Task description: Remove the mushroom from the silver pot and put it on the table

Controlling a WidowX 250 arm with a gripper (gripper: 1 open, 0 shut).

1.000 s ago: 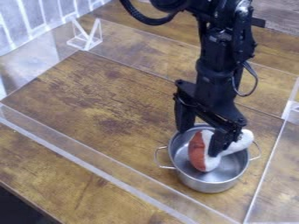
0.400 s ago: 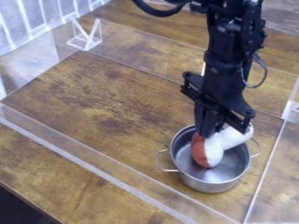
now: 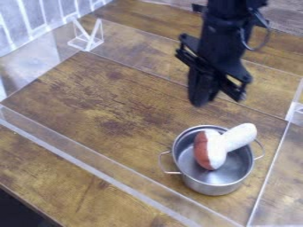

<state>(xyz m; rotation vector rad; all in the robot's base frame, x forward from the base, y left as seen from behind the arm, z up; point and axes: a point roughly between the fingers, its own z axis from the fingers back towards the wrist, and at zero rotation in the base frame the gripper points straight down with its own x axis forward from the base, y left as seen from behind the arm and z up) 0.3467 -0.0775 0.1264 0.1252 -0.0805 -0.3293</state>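
The mushroom [image 3: 221, 146] lies tilted in the silver pot [image 3: 204, 185], its reddish-brown cap low at the left and its white stem leaning up over the right rim. The pot stands on the table [image 3: 106, 97] near the front right corner. My gripper [image 3: 208, 98] hangs above and behind the pot, well apart from the mushroom. Its dark fingers are shut together with nothing between them.
Clear acrylic walls [image 3: 83, 164] border the wood top at the front, left and right. A small clear stand [image 3: 85, 35] sits at the back left. Bare planks stretch left of the pot.
The gripper shut down in the pot at the mushroom, then rose up and back empty. The mushroom stays in the pot, only shifted a little.
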